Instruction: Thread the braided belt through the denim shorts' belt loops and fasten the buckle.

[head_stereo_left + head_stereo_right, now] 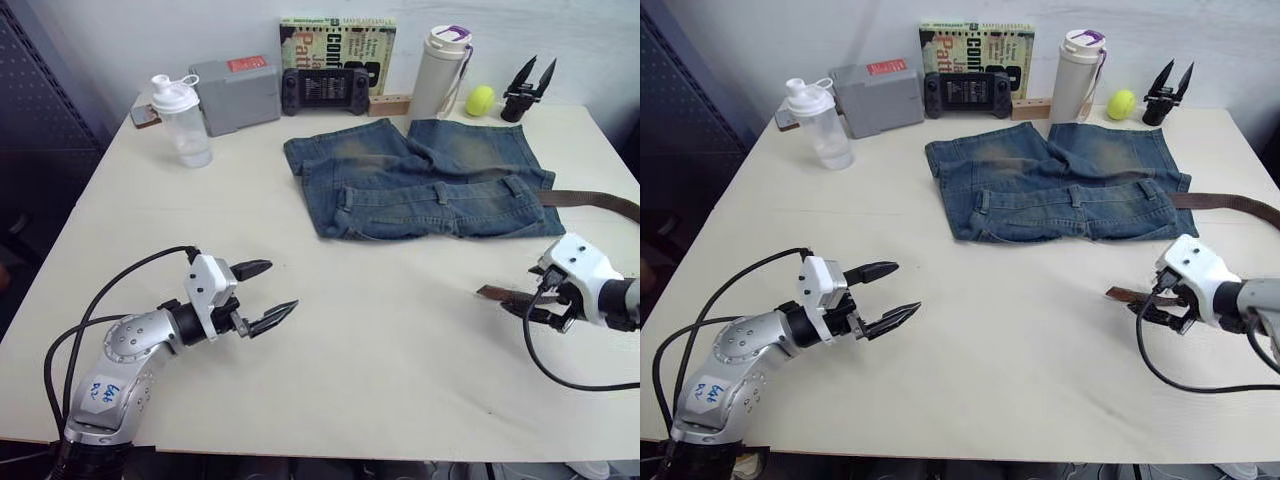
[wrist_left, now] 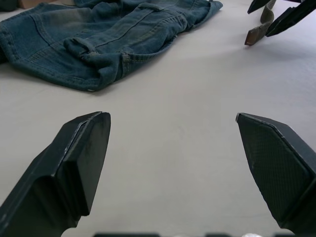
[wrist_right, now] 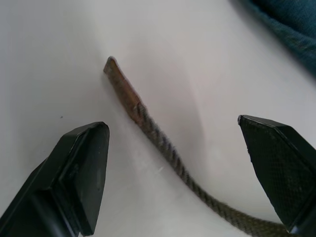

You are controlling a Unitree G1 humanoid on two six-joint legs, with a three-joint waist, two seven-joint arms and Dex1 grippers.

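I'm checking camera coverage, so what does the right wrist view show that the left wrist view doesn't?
The right wrist view alone shows the braided belt's weave close up, between the open right gripper's fingers. The left wrist view alone shows the belt loops and the open left gripper. Both show the belt's tip, the denim shorts and the table.

A: What's the setting?

B: A cream-white table takes up most of the frame, its far edge running along the top against a pale, plain wall.

A: Anything at the left edge?

B: A dark perforated panel stands in the upper left, with shadowy floor below it, beside the table's left edge.

A: And the light?

B: Soft and even; shadows on the tabletop are faint. The wall looks slightly bluish-white, brightest toward the upper right.
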